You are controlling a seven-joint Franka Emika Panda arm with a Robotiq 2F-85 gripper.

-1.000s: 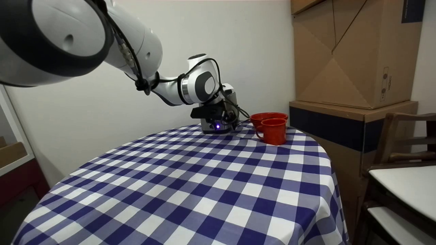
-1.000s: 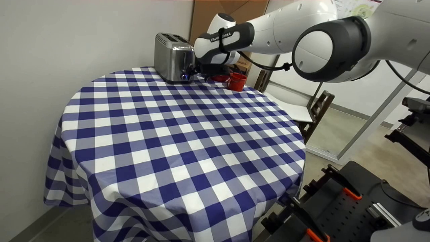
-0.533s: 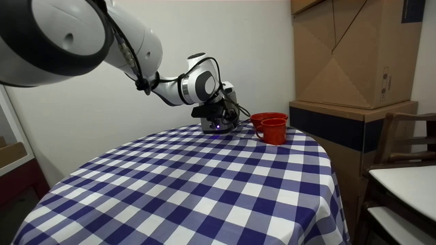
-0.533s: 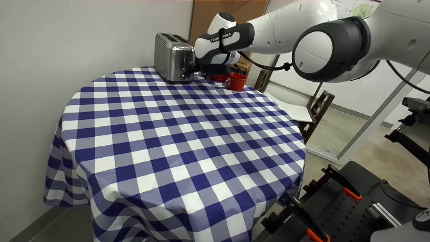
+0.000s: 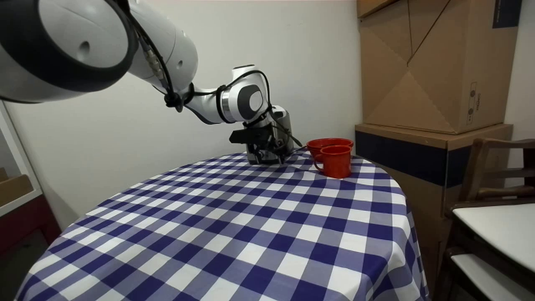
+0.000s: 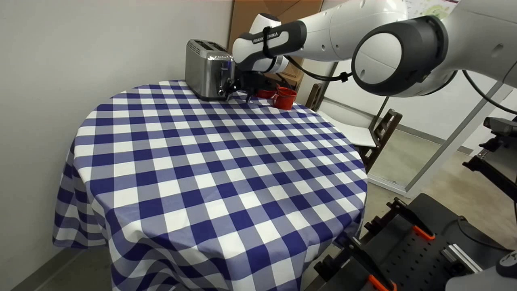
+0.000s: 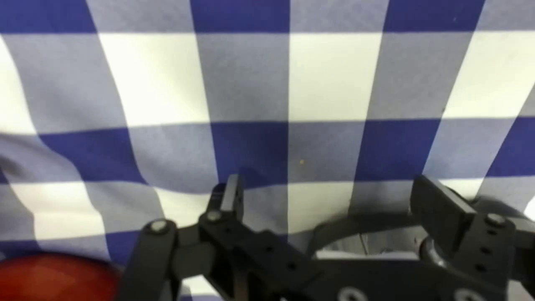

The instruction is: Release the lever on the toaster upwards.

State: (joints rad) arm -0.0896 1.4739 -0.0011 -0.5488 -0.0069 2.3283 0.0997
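The silver toaster (image 6: 198, 70) stands upright at the table's far end by the wall. In an exterior view it is partly behind my wrist (image 5: 285, 121). My gripper (image 6: 237, 97) is at the toaster's end panel, low near its base, fingers pointing down. It also shows in an exterior view (image 5: 269, 159). In the wrist view the gripper (image 7: 328, 182) is open, with wide-apart fingers and nothing between the tips. The toaster's dark base edge and shiny end (image 7: 388, 238) show behind the fingers, with a round knob (image 7: 432, 253) by the right finger. The lever cannot be made out.
A red cup (image 5: 336, 162) and a red bowl (image 5: 319, 144) stand beside the toaster, close to the gripper. A red thing (image 7: 54, 278) shows at the wrist view's lower left. Checked cloth (image 6: 226, 169) covers the table. Cardboard boxes (image 5: 418, 83) stand beyond.
The gripper has tilted and its fingers now reach lower at the toaster's end. The arm has shifted slightly up and back. The blue-purple light low on the toaster is gone; a faint one shows higher.
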